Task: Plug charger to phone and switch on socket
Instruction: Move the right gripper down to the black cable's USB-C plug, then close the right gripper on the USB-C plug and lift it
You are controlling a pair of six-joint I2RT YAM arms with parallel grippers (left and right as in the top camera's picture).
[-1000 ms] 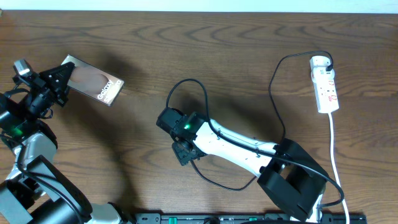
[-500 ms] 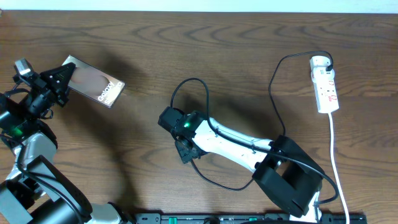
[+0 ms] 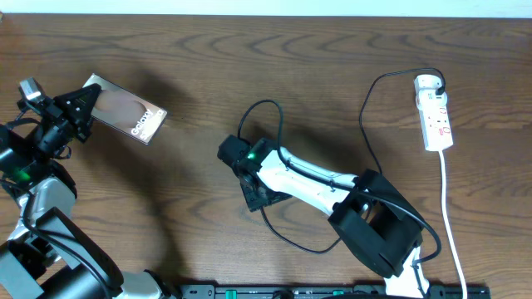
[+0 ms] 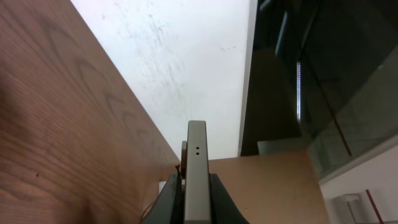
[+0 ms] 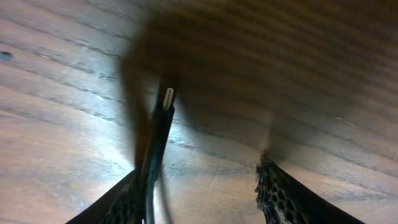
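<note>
My left gripper (image 3: 81,106) is shut on the phone (image 3: 129,112), a grey-brown slab with white "Galaxy" lettering, held tilted above the table at the far left. In the left wrist view the phone's thin edge (image 4: 197,155) stands between the fingers (image 4: 196,180). My right gripper (image 3: 229,151) is at mid-table, low over the wood. In the right wrist view its fingers (image 5: 199,171) are partly open. The charger's black cable lies along the left finger, its plug tip (image 5: 168,96) on the table. The cable (image 3: 264,105) loops back to the white socket (image 3: 435,116) at the far right.
The socket's white cord (image 3: 446,208) runs down the right side towards the front. The charger cable also loops along the table under the right arm (image 3: 312,249). A black rail (image 3: 332,291) lines the front edge. The table's far edge meets a white wall (image 4: 186,56).
My right gripper has shifted slightly right and back, and its arm has swung. The cable loop beside it has moved right with it. The left gripper and phone have not moved.
</note>
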